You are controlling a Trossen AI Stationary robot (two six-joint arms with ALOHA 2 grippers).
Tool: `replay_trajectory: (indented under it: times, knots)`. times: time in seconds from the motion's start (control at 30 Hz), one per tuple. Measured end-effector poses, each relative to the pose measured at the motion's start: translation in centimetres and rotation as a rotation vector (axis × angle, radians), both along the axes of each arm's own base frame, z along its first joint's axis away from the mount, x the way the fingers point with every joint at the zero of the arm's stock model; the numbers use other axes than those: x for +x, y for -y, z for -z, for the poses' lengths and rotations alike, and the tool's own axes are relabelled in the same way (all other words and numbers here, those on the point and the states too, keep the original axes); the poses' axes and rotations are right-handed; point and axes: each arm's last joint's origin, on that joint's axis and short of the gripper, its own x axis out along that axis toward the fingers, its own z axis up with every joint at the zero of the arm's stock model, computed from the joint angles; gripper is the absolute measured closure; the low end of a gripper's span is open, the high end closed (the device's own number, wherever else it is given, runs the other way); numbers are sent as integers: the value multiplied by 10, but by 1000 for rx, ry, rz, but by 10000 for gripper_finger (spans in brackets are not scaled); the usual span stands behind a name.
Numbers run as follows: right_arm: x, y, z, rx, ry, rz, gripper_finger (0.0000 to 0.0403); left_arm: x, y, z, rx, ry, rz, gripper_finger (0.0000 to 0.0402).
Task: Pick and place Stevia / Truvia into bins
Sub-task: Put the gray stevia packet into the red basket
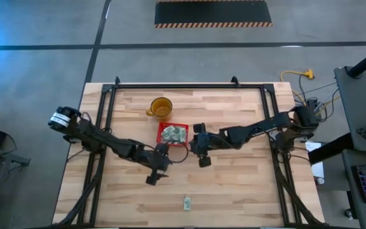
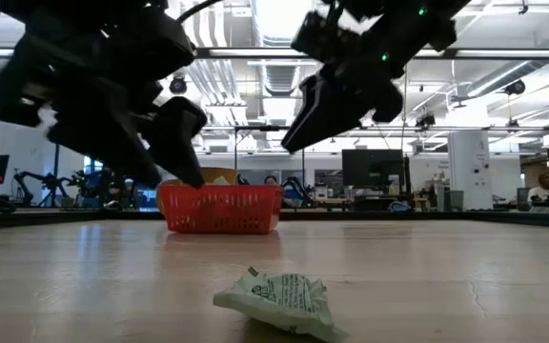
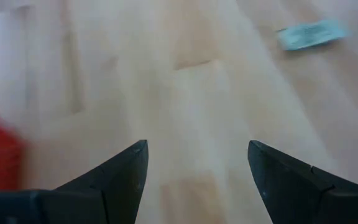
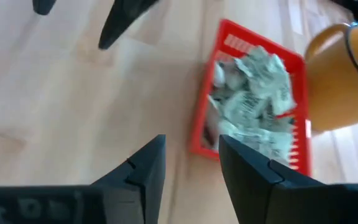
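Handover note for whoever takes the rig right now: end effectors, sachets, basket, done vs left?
Left end effector: open, empty, above bare table just in front of the basket.
Right end effector: open, empty, just right of the basket.
Done: a heap of sachets is in the basket.
Left: one sachet lies flat near the table's front edge; no other loose ones show.
Amber cup behind the basket is not the bin.

Both arms reach toward mid-table, left gripper (image 1: 152,180) and right gripper (image 1: 203,162) empty, jaws parted.
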Motion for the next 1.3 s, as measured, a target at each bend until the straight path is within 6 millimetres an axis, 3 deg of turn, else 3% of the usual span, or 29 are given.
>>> replay_trajectory:
  times: [0.27, 0.63, 0.83, 1.3]
  knots:
    - [-14, -27, -12, 74, -15, -7, 280, 1, 7, 5, -58, -13, 202, 143]
    - [-32, -54, -26, 150, -23, -22, 300, 3, 40, -15, 39, 304, 470, 143]
    - [-41, -60, -26, 165, -77, -8, 314, 4, 60, -14, 106, 393, 555, 143]
    - [-47, -60, -23, 172, -139, 18, 342, 49, 92, 18, 185, 405, 639, 143]
